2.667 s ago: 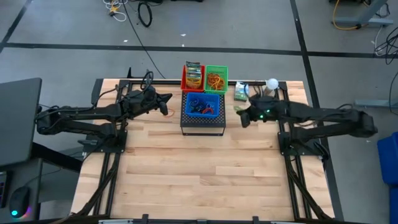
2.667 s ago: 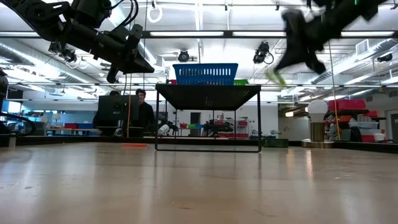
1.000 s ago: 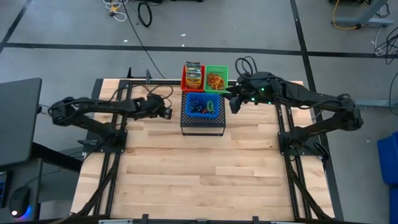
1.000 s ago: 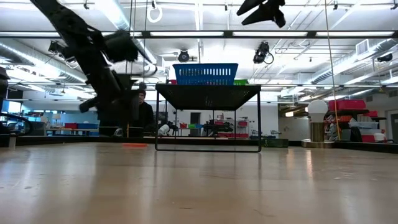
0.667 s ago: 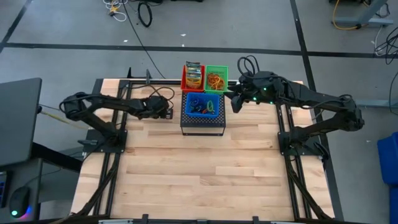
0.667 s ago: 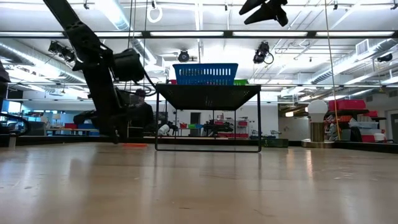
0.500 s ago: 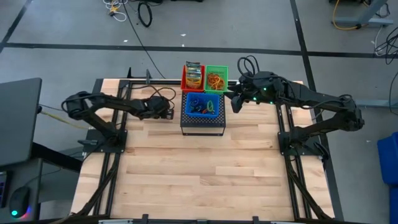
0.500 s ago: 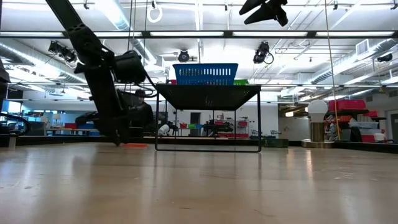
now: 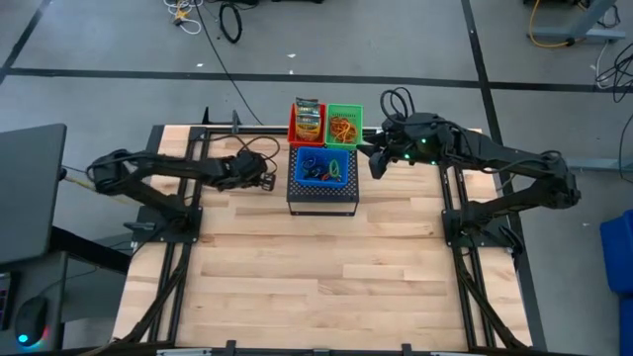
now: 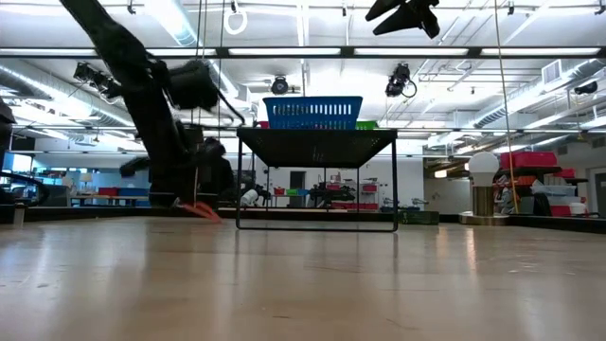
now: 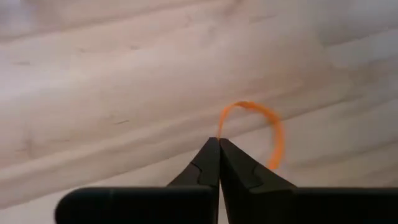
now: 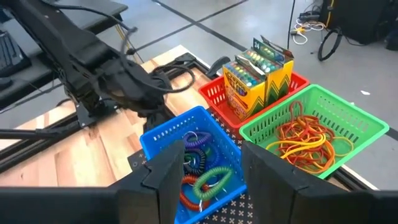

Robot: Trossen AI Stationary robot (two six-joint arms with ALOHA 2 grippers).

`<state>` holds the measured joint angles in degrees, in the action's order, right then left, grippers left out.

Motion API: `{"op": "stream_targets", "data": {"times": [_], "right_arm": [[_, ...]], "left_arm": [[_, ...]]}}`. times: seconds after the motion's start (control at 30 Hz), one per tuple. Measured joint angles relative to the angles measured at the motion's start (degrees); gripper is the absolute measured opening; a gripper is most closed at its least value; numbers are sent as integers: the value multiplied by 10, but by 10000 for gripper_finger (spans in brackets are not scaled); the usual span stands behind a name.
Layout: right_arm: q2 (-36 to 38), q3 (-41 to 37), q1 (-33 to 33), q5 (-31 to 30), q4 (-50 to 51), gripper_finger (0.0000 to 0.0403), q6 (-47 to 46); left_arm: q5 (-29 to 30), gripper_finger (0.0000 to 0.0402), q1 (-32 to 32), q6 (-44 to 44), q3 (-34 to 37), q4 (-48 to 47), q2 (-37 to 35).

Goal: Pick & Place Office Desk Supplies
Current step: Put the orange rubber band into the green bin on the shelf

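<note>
An orange rubber band (image 11: 267,127) lies on the wood left of the big black perforated box (image 9: 321,201), with my left gripper (image 9: 269,182) shut on it at table height. On the box stands a blue basket (image 9: 323,168) of coloured coiled loops. Behind it are a red basket (image 9: 307,123) with crayon boxes and a green basket (image 9: 344,124) of rubber bands. My right gripper (image 12: 214,177) hangs open above the baskets' right side, with nothing between its fingers. My left gripper pinches one spot of the orange band's thin strand (image 11: 219,132) between its two fingertips. The fingers slant down from the table's left. The rest of the loop (image 10: 206,212) curves out beyond the fingertips, tipped, with its lower end at the table.
A white ball on a stand (image 10: 484,164) is at the table's far right. The black box stands close on the right of my left gripper. The wide near half of the table (image 9: 326,287) is bare wood.
My left gripper has sunk to the table at the orange band and taken hold of it. The band lay flat on the wood before. It now stands tipped, one side raised at the fingertips. My right gripper has risen to above the baskets.
</note>
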<state>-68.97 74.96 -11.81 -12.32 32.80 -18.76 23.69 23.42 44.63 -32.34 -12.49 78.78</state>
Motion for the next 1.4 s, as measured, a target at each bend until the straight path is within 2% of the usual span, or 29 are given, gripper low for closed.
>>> {"op": "stream_targets", "data": {"times": [0.1,0.23,0.4,0.53,0.7,0.83,1.03,1.17,1.4], "right_arm": [[3,0,0,0,2,169,-3],[3,0,0,0,3,169,-4],[-4,0,-1,31,1,169,-21],[-18,1,0,71,-10,169,-30],[-44,0,1,104,-52,173,-30],[-55,0,1,110,-65,197,-30],[-58,0,-7,114,-69,241,-28],[-66,0,-7,123,-65,251,-28],[-110,0,-6,181,-155,251,-19]], "left_arm": [[24,4,-14,2,1,-39,-58],[51,3,-42,-36,1,-39,-147],[75,3,-94,-143,1,20,-235],[71,2,-132,-199,0,92,-270],[65,2,-164,-238,-37,123,-260],[70,2,-180,-273,-82,123,-234],[61,2,-182,-313,-123,122,-193],[59,2,-172,-299,-127,128,-186],[1,2,-158,-332,-127,255,-171]]}}
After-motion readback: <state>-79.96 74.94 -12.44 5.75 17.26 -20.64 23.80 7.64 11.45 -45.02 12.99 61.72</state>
